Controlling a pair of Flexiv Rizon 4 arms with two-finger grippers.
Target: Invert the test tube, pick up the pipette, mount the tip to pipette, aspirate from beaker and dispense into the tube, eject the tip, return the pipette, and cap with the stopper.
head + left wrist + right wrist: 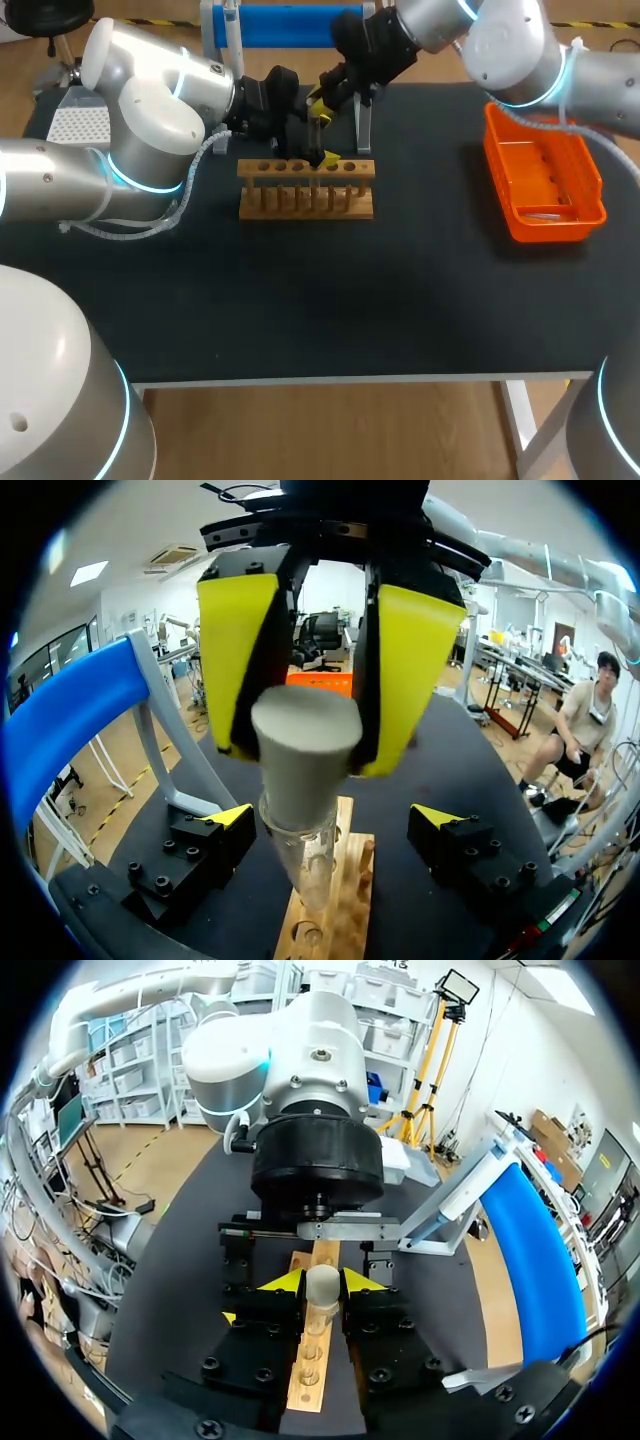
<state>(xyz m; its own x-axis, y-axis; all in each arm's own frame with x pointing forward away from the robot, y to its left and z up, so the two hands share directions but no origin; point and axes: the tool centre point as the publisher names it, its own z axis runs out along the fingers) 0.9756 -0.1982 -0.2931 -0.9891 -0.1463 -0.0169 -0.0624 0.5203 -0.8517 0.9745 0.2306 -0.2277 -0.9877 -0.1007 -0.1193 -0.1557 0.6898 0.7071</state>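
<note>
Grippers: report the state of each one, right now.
Left gripper: jaws open, one on each side of the test tube, not touching it.
Right gripper: jaws shut on the stopper.

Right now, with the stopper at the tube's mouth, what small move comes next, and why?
Probably press the right gripper straight down. It is shut on the stopper, whose lower end meets the test tube mouth in the rack. The left gripper stands open around the tube.
</note>
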